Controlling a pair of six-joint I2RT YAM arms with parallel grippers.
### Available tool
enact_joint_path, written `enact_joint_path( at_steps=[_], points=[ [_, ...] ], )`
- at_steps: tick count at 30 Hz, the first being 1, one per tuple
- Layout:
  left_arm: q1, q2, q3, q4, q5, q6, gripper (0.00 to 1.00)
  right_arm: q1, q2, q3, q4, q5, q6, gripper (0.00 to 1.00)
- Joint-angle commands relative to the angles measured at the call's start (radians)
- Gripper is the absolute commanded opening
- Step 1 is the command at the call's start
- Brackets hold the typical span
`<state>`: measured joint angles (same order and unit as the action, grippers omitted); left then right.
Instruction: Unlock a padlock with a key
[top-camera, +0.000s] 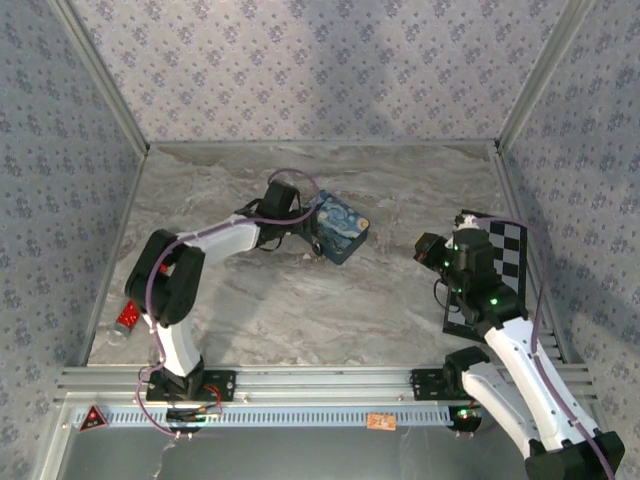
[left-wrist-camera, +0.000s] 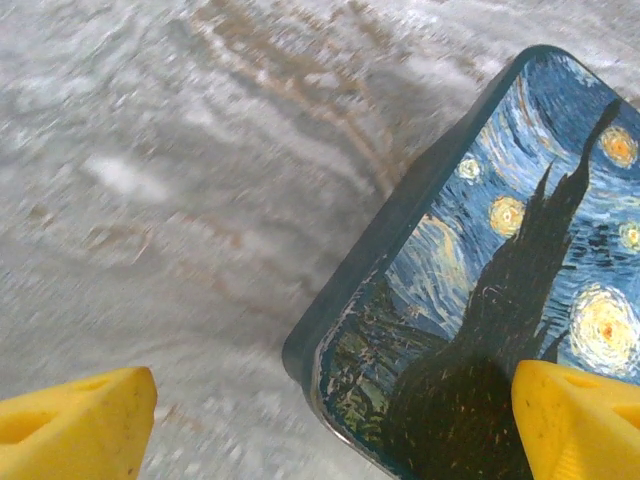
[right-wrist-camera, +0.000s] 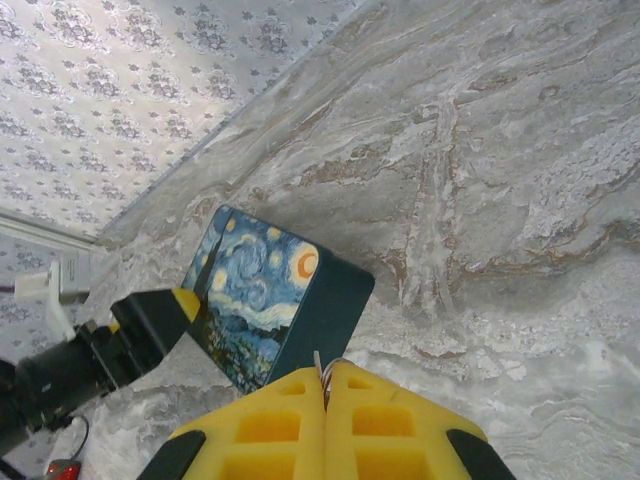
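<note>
left end effector (left-wrist-camera: 330, 425) spread apart over box (left-wrist-camera: 480, 250) corner; right end effector (right-wrist-camera: 325, 385) clamped on silvery bit (right-wrist-camera: 320, 363) — prob key. tiny grip — could twist/slip on contact.

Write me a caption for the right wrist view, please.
Right claw pinching a thin silvery piece, left claw at the blue box.

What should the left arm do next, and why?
Probably close the left gripper on the box to steady it. Its fingers stand open astride the box's corner, one over its top, one over the table. The right gripper is shut on a thin silvery piece, perhaps the key, and faces the box.
</note>
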<state>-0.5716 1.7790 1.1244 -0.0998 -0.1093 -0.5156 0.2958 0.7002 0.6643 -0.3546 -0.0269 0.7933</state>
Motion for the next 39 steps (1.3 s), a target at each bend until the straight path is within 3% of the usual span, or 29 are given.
enact_joint_path(
  at_steps=[1,9,15,18,23,27,30,39],
  points=[
    [-0.010,-0.063,-0.117,-0.106,-0.050,-0.009,0.91,-0.003,0.009,-0.006,0.032,-0.021,0.017,0.00],
    [-0.156,-0.242,-0.229,-0.168,-0.089,-0.035,0.92,0.003,0.016,-0.018,0.043,-0.020,0.024,0.00],
    [-0.160,-0.363,-0.226,-0.224,-0.125,-0.042,0.97,0.011,0.021,-0.026,0.057,-0.033,0.028,0.00],
    [-0.180,-0.456,-0.257,-0.201,-0.073,-0.024,0.96,0.028,0.017,-0.031,0.055,-0.038,0.013,0.00],
    [-0.300,-0.532,-0.339,-0.116,0.031,-0.025,0.86,0.064,0.004,-0.066,0.082,-0.037,0.004,0.00],
    [-0.386,-0.477,-0.390,0.022,0.089,-0.120,0.77,0.092,0.007,-0.094,0.105,-0.022,0.020,0.00],
    [-0.409,-0.356,-0.318,-0.030,0.041,-0.189,0.66,0.106,0.010,-0.098,0.113,-0.012,0.029,0.00],
    [-0.455,-0.141,-0.228,0.039,-0.067,-0.143,0.68,0.119,-0.012,-0.092,0.106,0.000,0.028,0.00]
  ],
)
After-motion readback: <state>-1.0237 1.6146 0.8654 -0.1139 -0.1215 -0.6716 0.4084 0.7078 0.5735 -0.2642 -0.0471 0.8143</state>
